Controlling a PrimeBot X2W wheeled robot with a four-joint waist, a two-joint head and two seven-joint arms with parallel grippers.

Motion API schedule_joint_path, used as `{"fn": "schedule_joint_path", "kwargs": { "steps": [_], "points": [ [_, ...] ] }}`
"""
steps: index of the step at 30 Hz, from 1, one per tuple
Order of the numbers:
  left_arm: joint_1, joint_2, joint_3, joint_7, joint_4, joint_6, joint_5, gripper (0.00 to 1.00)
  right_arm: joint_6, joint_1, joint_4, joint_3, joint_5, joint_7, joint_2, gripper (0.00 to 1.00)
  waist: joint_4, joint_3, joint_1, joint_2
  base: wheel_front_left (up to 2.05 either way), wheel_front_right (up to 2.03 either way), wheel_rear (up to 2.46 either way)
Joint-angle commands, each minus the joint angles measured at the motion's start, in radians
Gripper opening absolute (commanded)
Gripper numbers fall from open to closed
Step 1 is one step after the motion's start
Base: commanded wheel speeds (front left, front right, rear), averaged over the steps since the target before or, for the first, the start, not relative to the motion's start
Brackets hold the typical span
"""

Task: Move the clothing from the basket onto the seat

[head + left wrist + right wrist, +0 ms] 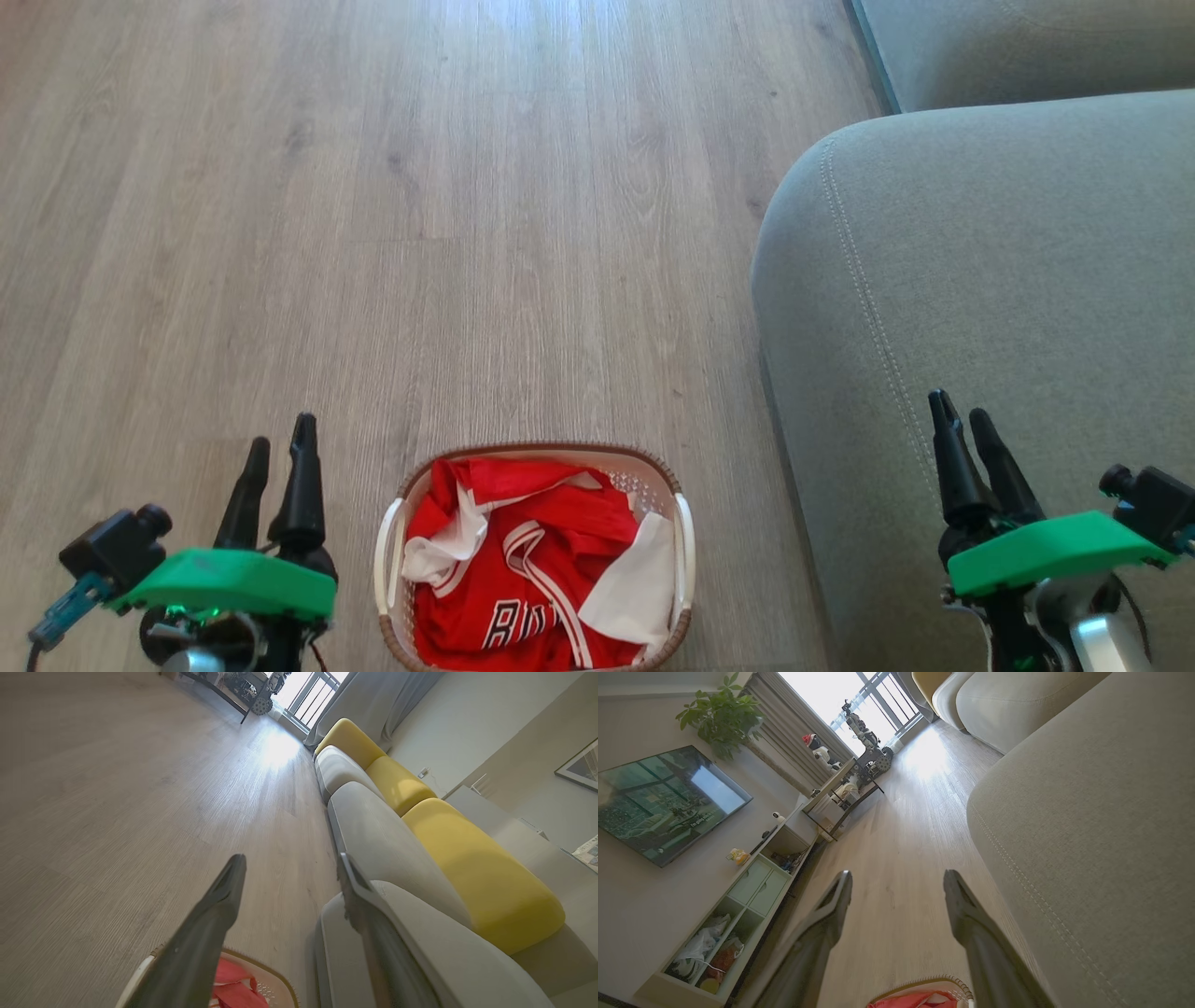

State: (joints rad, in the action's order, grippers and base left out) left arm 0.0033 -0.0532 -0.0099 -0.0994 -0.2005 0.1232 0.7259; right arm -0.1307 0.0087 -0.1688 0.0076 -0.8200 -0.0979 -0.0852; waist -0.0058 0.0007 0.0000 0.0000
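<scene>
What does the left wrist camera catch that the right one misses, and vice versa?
Left wrist view: yellow back cushions and a framed picture. Right wrist view: a television, a potted plant and a shelf unit. Both: the wooden floor, the grey seat, the basket holding red clothing, and an open gripper, the left gripper or the right gripper.

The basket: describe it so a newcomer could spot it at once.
On the wooden floor, just left of the big grey-green seat, it stands at the head view's bottom edge. It is the small white perforated basket with a brown rim, holding red clothing.
</scene>
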Motion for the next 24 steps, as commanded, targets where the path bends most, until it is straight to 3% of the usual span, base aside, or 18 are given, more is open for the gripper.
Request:
{"fn": "schedule_joint_path", "kwargs": {
  "steps": [1, 24],
  "points": [
    [-0.061, -0.017, 0.016, -0.012, 0.039, 0.001, -0.028, 1.0, 0.0, -0.049, 0.043, 0.017, 0.025, -0.012, -0.011, 1.0, 0.0, 0.0, 0.0, 0.0, 0.0, 0.0, 0.0],
    [-0.067, -0.022, -0.002, -0.079, 0.06, 0.004, -0.297, 1.0, 0.0, -0.053, 0.071, 0.056, 0.273, -0.08, -0.02, 1.0, 0.0, 0.002, 0.0, 0.0, 0.0, 0.0, 0.0]
  ]
}}
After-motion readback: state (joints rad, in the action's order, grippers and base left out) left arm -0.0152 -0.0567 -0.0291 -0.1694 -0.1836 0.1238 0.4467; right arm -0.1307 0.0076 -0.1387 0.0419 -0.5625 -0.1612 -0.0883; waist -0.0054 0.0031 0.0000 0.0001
